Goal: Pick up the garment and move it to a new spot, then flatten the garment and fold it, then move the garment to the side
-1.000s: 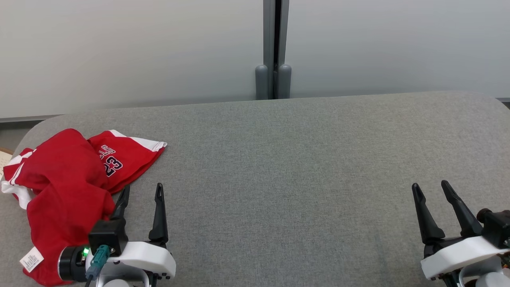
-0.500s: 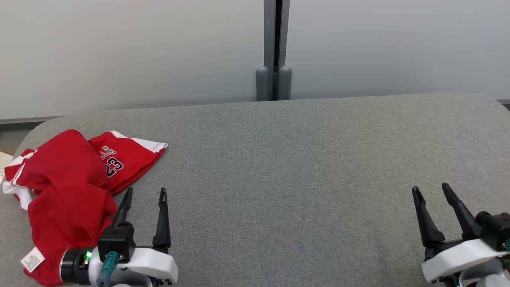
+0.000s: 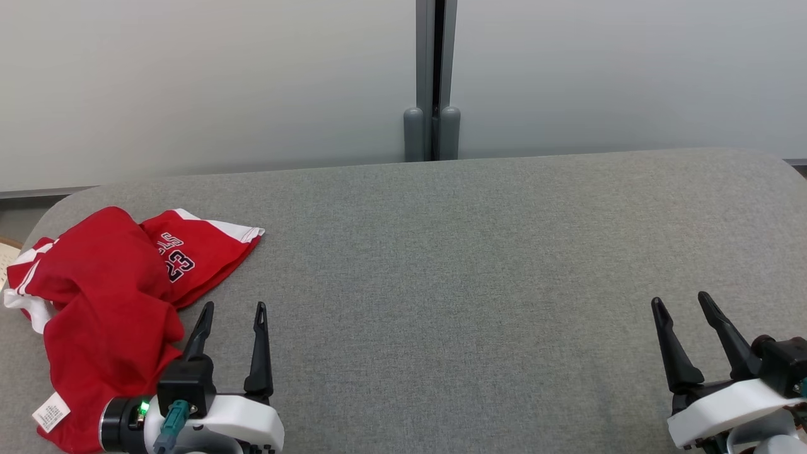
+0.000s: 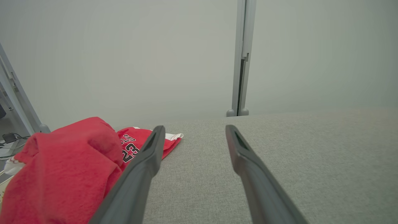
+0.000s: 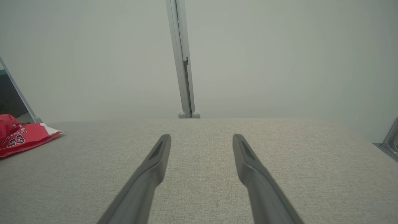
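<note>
Red crumpled garment (image 3: pixel 107 296), one, left on grey fabric table (image 3: pixel 473 252).
Two grippers, left gripper (image 3: pixel 234 307) and right gripper (image 3: pixel 679 299), both wide, empty.

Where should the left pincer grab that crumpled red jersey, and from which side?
Probably the raised fold where the red jersey bunches beside the left pincer, coming from its right: cloth stands up there, while the printed panel lies flat.
</note>
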